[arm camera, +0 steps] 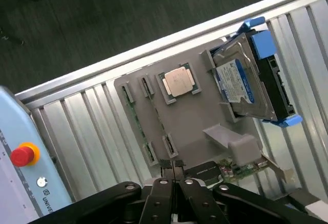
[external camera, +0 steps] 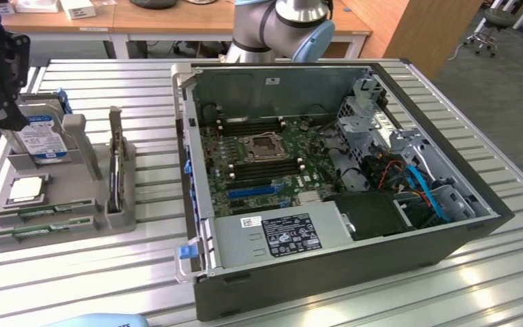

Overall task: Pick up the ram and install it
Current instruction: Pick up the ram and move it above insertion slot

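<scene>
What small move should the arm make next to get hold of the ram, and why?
Probably shift the end effector along the grey tray until it hangs over the ram. In the exterior view it hovers shut and empty near the hard drive, while the two green sticks lie in their slots at the tray's other end, untouched.
</scene>
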Controlling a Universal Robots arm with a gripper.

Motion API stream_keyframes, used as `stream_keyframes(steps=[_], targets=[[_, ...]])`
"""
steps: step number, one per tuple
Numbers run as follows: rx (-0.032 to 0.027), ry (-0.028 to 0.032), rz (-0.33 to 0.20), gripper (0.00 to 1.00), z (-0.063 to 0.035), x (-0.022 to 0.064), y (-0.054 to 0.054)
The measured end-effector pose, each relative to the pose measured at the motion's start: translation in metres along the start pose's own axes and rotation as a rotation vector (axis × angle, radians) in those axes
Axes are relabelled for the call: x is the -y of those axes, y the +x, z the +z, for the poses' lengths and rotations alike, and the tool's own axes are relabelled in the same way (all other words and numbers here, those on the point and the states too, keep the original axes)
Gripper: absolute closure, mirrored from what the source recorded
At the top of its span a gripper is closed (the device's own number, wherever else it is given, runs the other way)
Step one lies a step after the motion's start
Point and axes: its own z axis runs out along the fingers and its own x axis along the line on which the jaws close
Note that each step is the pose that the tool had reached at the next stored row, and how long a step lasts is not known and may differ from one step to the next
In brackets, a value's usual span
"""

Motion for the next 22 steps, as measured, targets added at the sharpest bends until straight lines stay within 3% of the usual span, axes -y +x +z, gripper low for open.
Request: stream_keyframes(steps=[16, 22], targets=[[-0.0096, -0.0043, -0.240, 0.90, 0.0006, 0.0000, 0.0000], [-0.0099, -0.0044, -0.250, 0.90, 0.0007, 0.0000, 0.0000]])
